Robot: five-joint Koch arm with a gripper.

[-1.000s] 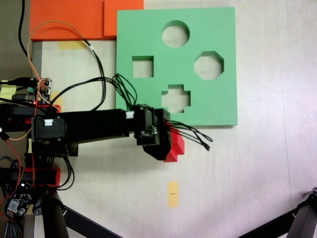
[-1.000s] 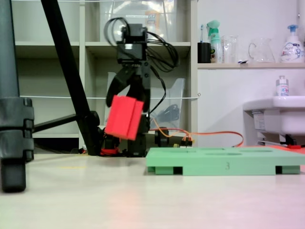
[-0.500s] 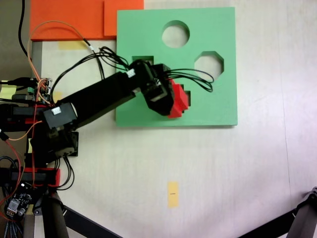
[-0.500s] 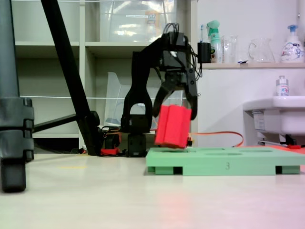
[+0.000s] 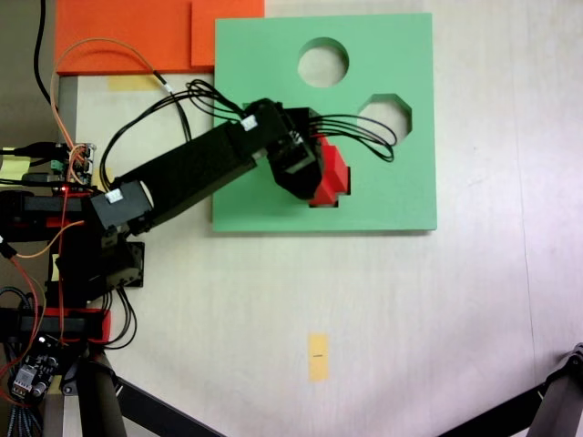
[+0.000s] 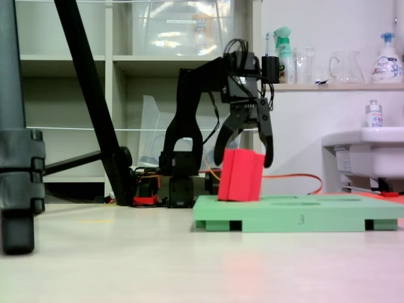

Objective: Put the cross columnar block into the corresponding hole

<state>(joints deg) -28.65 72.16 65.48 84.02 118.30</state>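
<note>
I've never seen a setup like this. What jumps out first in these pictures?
The bright red block stands out most: it hangs in the black gripper, its lower end right at the top of the green foam board in the low fixed view. From above, it sits over the board's plus-shaped cutout, beside an open round hole and an octagonal hole.

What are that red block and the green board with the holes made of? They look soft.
The red block looks like matte foam: flat colour, no shine, soft edges. The green board seems the same, a thick matte foam slab with cleanly cut holes and notches along its side in a fixed view. Neither can be confirmed by look alone.
</note>
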